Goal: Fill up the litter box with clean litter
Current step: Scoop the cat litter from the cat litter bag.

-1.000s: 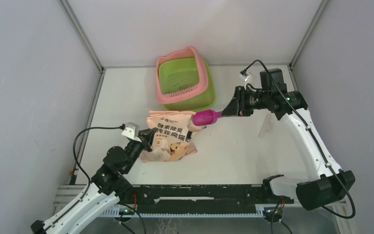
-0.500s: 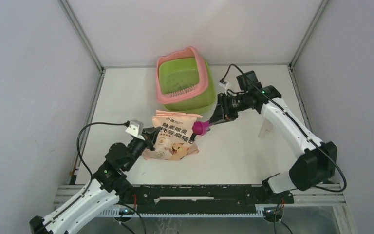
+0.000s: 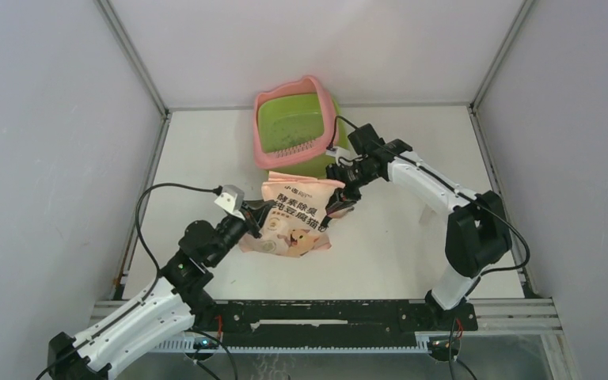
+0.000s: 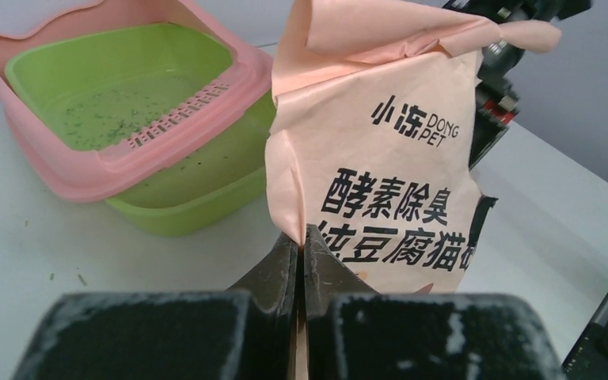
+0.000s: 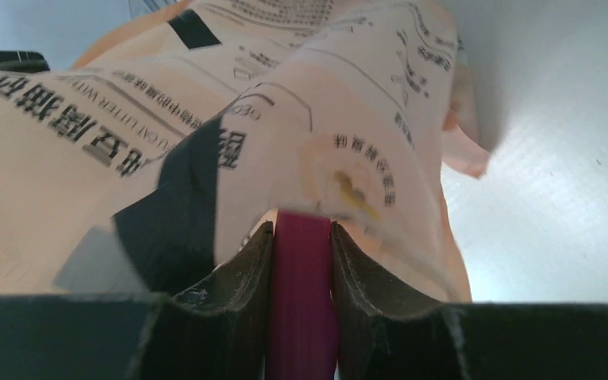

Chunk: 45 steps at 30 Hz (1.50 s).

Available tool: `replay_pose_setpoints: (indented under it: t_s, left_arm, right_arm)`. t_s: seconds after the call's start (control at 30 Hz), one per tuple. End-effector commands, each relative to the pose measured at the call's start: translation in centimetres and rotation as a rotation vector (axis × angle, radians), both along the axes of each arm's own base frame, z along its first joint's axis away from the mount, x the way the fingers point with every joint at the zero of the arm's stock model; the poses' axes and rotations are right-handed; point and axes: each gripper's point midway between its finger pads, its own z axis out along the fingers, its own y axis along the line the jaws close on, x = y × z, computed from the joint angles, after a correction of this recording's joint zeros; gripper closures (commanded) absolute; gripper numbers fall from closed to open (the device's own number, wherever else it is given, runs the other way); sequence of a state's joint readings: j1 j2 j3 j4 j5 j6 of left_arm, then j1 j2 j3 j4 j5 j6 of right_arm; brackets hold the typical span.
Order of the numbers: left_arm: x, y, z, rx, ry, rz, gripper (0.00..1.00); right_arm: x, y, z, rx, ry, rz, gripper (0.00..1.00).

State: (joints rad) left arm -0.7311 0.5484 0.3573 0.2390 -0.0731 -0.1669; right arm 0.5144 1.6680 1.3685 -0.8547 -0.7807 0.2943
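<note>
In front of me a peach-pink printed bag [image 3: 293, 224] stands near the middle of the white table [image 3: 412, 261], its top crumpled, with black Chinese lettering on its near face. A magenta scoop [image 5: 301, 301] is held in my right gripper at the bag's right side, only its handle showing, the rest hidden by the bag's folds. Grey walls [image 3: 55, 119] stand left, right and far.

Top cam looks down over the whole table [image 3: 396, 245] from high at the near edge. Both wrist cams sit jammed close against the bag [image 4: 388, 182], which all three views share.
</note>
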Motion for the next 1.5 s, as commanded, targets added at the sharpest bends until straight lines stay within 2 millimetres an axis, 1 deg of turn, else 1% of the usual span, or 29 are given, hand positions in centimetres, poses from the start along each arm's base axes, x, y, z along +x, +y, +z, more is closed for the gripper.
replay_pose_setpoints:
  t_s: [0.0, 0.1, 0.2, 0.3, 0.4, 0.6, 0.8, 0.9, 1.03, 1.17, 1.3, 1.47]
  left_arm:
    - [-1.3, -0.3, 10.3, -0.255, -0.22, -0.053, 1.0]
    - [-1.4, -0.2, 9.6, -0.262, -0.208, -0.048, 1.0]
    - [-1.5, 0.1, 8.7, -0.265, -0.197, -0.038, 1.0]
    - [-1.5, 0.5, 7.6, -0.259, -0.184, -0.025, 1.0]
    - [-1.5, 1.2, 6.5, -0.245, -0.17, 0.007, 1.0]
    - [-1.1, 3.1, 4.0, -0.224, -0.13, 0.104, 1.0]
    - [-1.0, 4.2, 2.8, -0.222, -0.119, 0.154, 1.0]
    - [-1.2, 4.7, 2.6, -0.232, -0.129, 0.161, 1.0]
    - [-1.2, 5.2, 2.0, -0.229, -0.121, 0.184, 1.0]
    - [-1.1, 5.9, 1.6, -0.229, -0.115, 0.22, 1.0]
    - [-0.9, 7.0, 1.5, -0.232, -0.114, 0.275, 1.0]
    - [-0.9, 7.6, 1.8, -0.226, -0.124, 0.299, 1.0]
  right_arm:
    - [0.4, 3.1, 0.3, 0.147, 0.031, 0.04, 1.0]
    - [0.4, 4.3, 0.3, 0.23, 0.09, 0.051, 1.0]
    - [0.2, 5.0, 0.9, 0.315, 0.125, 0.069, 1.0]
    - [0.0, 5.1, 1.3, 0.376, 0.156, 0.082, 1.0]
    - [-0.3, 4.8, 2.1, 0.416, 0.156, 0.092, 1.0]
    - [-0.4, 3.1, 3.4, 0.455, 0.131, 0.061, 1.0]
    - [-0.8, 1.8, 4.3, 0.476, 0.115, 0.028, 1.0]
    - [-0.5, 0.5, 4.7, 0.486, 0.096, -0.014, 1.0]
    - [0.2, -1.7, 6.0, 0.505, 0.054, -0.076, 1.0]
    - [0.8, -3.9, 6.9, 0.519, 0.024, -0.14, 1.0]
    - [0.8, -4.9, 7.4, 0.517, 0.011, -0.171, 1.0]
    - [0.7, -5.8, 6.6, 0.501, 0.005, -0.202, 1.0]
